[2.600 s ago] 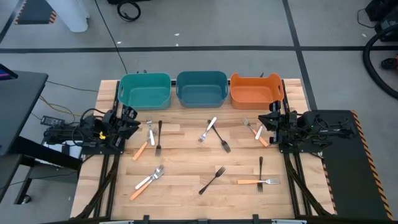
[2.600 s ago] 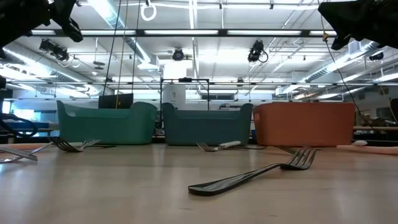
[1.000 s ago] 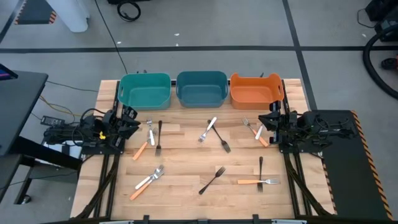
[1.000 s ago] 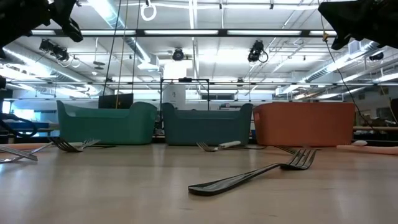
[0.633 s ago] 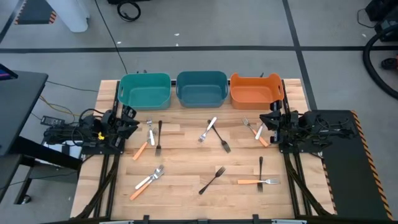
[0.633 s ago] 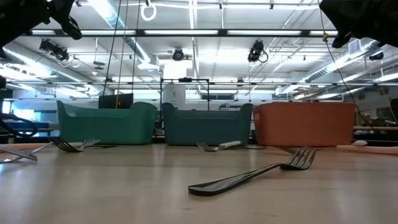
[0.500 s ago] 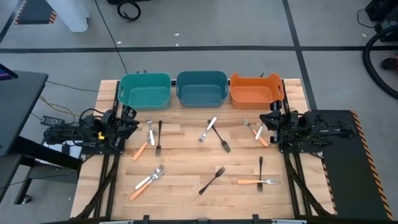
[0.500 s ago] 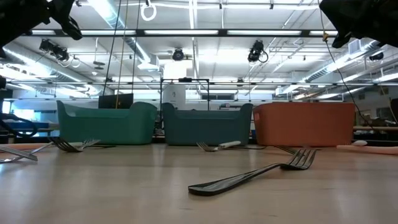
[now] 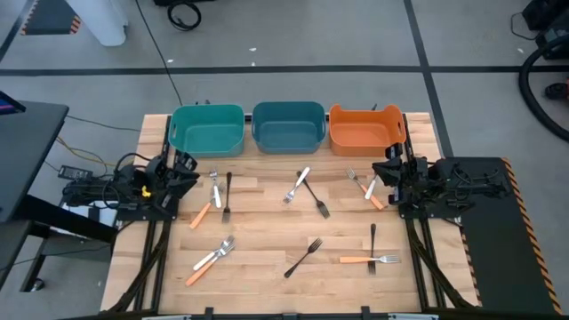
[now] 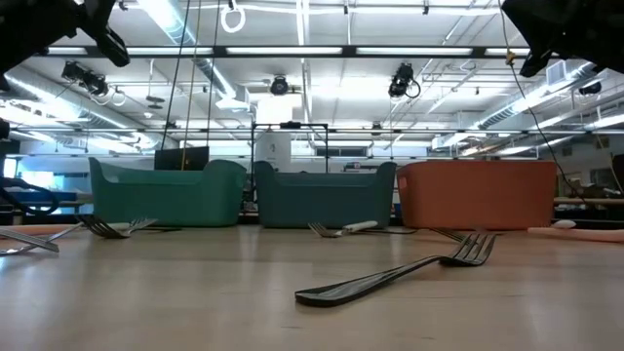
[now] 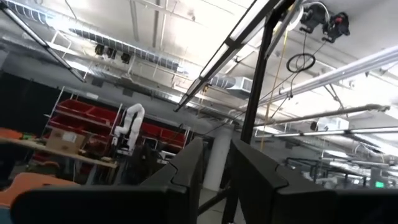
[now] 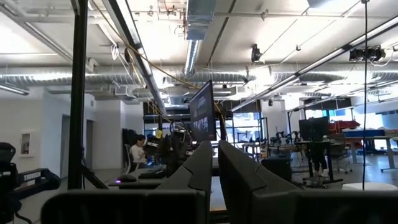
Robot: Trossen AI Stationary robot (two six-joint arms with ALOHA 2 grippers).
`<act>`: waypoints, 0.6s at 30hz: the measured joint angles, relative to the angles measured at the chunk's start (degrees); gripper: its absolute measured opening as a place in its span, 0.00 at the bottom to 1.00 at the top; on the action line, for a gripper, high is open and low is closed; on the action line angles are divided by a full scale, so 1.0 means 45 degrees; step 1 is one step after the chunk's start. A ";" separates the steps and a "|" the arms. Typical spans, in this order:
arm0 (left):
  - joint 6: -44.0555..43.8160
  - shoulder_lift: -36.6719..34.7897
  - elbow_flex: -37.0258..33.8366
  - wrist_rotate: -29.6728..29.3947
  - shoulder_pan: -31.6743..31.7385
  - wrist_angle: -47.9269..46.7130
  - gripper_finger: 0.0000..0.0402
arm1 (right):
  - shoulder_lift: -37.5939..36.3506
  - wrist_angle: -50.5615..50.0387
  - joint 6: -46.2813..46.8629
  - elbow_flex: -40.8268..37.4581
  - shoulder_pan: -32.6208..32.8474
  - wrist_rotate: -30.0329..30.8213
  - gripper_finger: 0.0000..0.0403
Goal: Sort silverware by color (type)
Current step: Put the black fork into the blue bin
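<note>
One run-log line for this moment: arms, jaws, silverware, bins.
left gripper: left table edge, jaws slightly apart, empty | right gripper: right edge, jaws nearly closed, empty | black, white and orange-handled silverware: all on wooden table | three plastic bins: empty

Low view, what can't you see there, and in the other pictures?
- Low view: the walls of the teal bin, blue bin and orange bin hide their insides.
- Low view: the top edge cuts off the left arm and right arm; the right pincer still shows.
- Wrist views: aimed at the ceiling; the table is out of sight.
</note>
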 joint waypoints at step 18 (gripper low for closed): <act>0.2041 -0.0005 0.0004 -0.0098 0.0010 0.0436 0.23 | 0.0000 -0.0369 -0.0452 0.0000 -0.0005 0.0109 0.09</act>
